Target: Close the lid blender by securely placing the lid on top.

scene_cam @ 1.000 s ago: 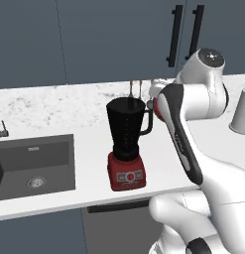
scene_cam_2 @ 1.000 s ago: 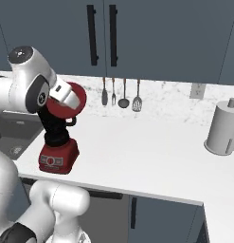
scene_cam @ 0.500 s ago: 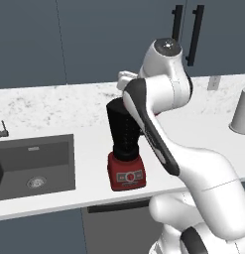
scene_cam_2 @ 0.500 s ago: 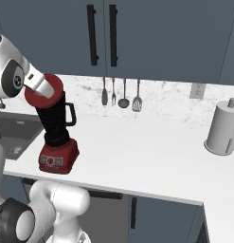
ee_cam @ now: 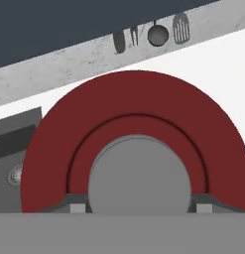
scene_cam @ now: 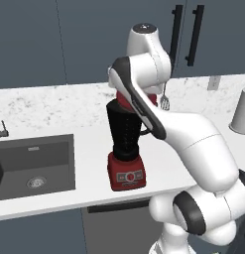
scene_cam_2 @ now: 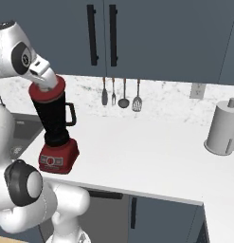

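Plainly seen at left of the right base view: lid [scene_cam_2: 48, 92] held just over the mouth of the blender [scene_cam_2: 56, 129], slightly tilted, with the pincer [scene_cam_2: 43, 84] on its top. Hidden there, though, the finger tips themselves. Shown closer in the hand view: lid [ee_cam: 134, 134] as a broad red disc with its grey knob [ee_cam: 139, 174] at bottom centre, and one small dark fingertip [ee_cam: 77, 204] at each side of the knob, touching it, so pincer [ee_cam: 140, 206] clenched on the lid by the knob. Caught in the upper part of that same frame: hanging utensils [ee_cam: 150, 34] against the speckled wall, and a dark sink [ee_cam: 17, 144] at the left edge. Offered by the left base view instead: blender [scene_cam: 125, 147] at frame centre on the white tabletop [scene_cam: 89, 144], red base and dial toward the camera, lid [scene_cam: 125, 103] mostly covered by the white arm. Also there, sink [scene_cam: 34, 166] at lower left. Standing at right of the right base view, a grey paper-towel holder [scene_cam_2: 223, 129].
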Motion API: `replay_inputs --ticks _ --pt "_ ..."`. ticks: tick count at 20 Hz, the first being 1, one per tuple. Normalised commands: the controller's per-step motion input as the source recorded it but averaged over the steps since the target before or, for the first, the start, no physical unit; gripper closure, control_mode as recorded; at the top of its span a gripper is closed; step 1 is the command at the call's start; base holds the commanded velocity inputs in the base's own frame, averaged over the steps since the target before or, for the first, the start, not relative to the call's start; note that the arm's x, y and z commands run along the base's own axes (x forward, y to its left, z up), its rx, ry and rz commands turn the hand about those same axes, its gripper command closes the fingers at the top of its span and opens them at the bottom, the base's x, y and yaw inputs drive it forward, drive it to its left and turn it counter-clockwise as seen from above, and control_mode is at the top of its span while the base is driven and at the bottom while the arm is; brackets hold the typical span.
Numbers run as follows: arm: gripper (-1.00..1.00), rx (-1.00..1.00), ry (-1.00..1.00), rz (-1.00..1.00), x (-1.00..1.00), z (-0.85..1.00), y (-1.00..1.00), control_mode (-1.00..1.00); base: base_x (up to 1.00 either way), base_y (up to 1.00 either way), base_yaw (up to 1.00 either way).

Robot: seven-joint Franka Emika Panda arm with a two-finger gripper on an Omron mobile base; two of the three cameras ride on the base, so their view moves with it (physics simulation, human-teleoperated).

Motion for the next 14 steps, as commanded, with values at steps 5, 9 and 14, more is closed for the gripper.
replay_inputs --ticks 5,9,14 --pt "1.0 -0.01 0.06 0.19 0.29 -0.24 0.0 -1.0 0.0 0.0 0.0" --pt "1.0 0.0 0.0 0.25 0.14 -0.26 0.08 -1.0 0.0 0.0 0.0" --pt "1.0 0.0 -0.03 0.22 0.23 -0.04 0.12 -1.0 0.0 0.0 0.0"
